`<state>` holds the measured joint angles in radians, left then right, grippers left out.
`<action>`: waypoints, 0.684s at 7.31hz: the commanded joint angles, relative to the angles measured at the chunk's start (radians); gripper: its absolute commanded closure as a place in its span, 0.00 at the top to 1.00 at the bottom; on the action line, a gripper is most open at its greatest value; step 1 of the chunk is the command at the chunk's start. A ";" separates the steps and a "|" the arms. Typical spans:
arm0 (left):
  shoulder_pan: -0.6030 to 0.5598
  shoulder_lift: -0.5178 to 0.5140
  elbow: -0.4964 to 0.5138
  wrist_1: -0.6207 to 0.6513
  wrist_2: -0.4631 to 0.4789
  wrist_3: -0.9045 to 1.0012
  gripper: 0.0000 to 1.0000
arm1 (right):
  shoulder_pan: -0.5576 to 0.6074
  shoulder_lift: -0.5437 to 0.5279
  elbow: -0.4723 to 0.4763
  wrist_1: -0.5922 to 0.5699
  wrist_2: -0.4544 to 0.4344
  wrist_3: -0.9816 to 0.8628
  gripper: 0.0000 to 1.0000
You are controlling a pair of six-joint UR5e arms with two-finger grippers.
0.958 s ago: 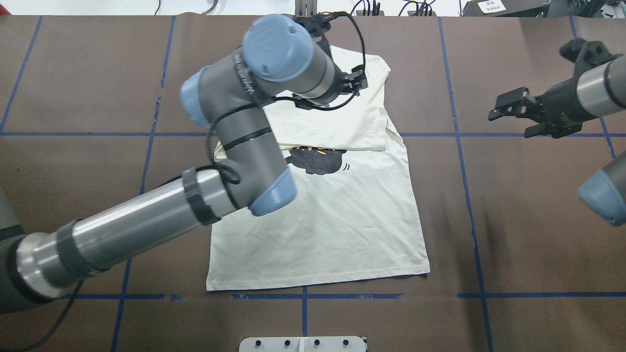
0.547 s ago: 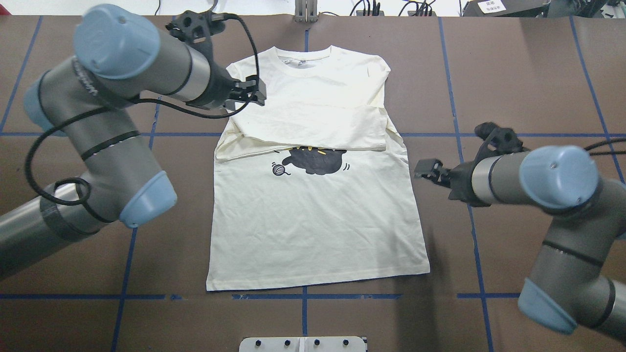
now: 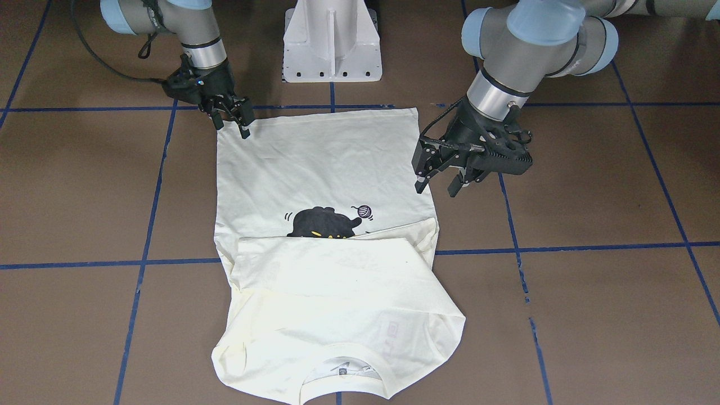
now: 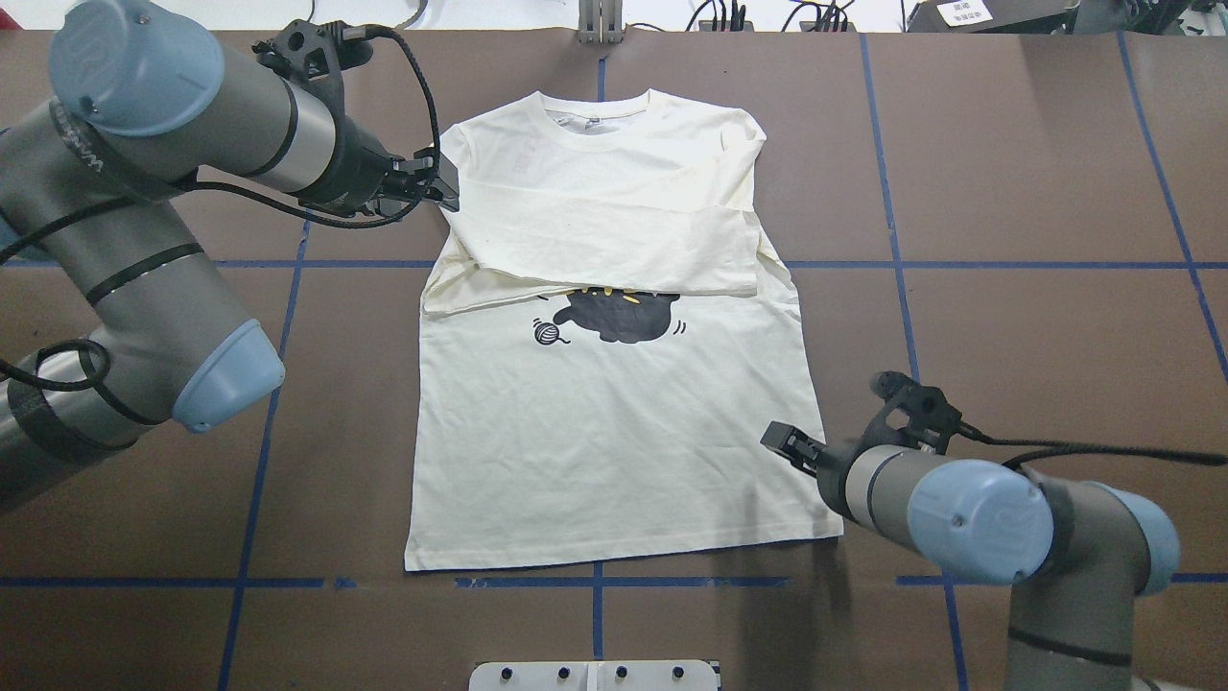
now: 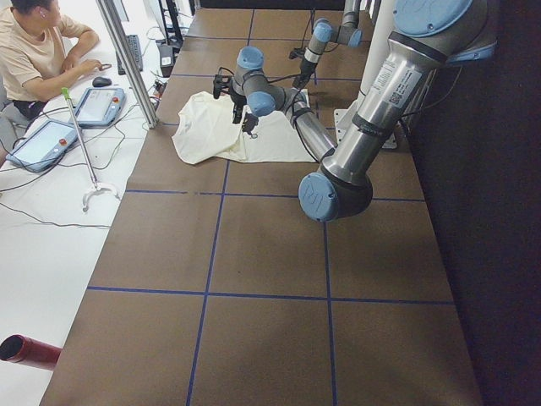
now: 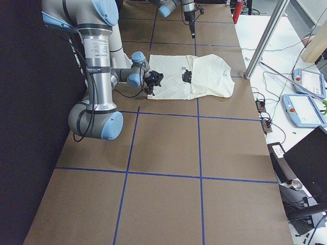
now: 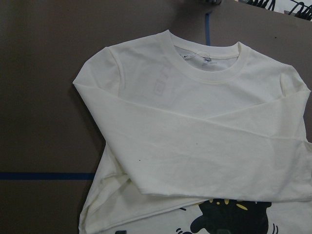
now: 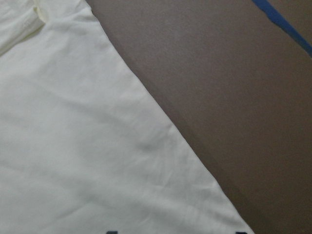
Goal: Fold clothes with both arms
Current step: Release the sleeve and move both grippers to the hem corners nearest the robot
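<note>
The shirt (image 4: 614, 432) lies flat and face up on the table (image 4: 1036, 192), collar (image 4: 595, 120) at the far edge and hem (image 4: 624, 552) toward the robot. Both sleeves (image 4: 614, 240) are folded in across the chest, and their lower edge hides the top of the cat (image 4: 619, 315); the yarn ball (image 4: 546, 332) shows just beside it. The body below the print is smooth, with only faint creases. It looks like thin, light cotton: limp, sure to sag between two grips, and likely to drag on the brown cover rather than slide freely. The loose sleeves could slip out of place if the upper part is lifted fast. The best holds are probably at the edges, where a pinch can take both layers at once: the hem corners for a bottom-up fold, or a shoulder and the hem corner on one side for a lengthwise fold. The left gripper (image 3: 436, 188) hovers beside the shirt's left shoulder, fingers spread and holding nothing; its wrist camera looks down on the collar and crossed sleeves. The right gripper (image 3: 232, 129) is over the shirt's right edge near the hem corner, fingers also spread and empty; its wrist camera shows that edge running diagonally. Whether it touches the cloth I cannot tell. Blue tape lines (image 4: 959, 264) cross the table, and the white base (image 3: 332, 39) stands behind the hem.
</note>
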<state>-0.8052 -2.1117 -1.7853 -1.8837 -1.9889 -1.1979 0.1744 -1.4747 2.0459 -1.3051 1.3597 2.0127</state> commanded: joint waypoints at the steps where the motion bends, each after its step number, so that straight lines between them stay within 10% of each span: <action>1: -0.002 0.001 0.027 -0.023 -0.001 -0.003 0.70 | -0.047 -0.021 0.004 -0.066 -0.025 0.043 0.80; 5: 0.001 -0.002 0.061 -0.070 0.001 -0.052 0.72 | -0.050 -0.030 0.042 -0.123 0.021 0.043 0.63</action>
<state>-0.8049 -2.1131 -1.7421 -1.9242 -1.9892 -1.2345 0.1276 -1.5026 2.0810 -1.4219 1.3712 2.0554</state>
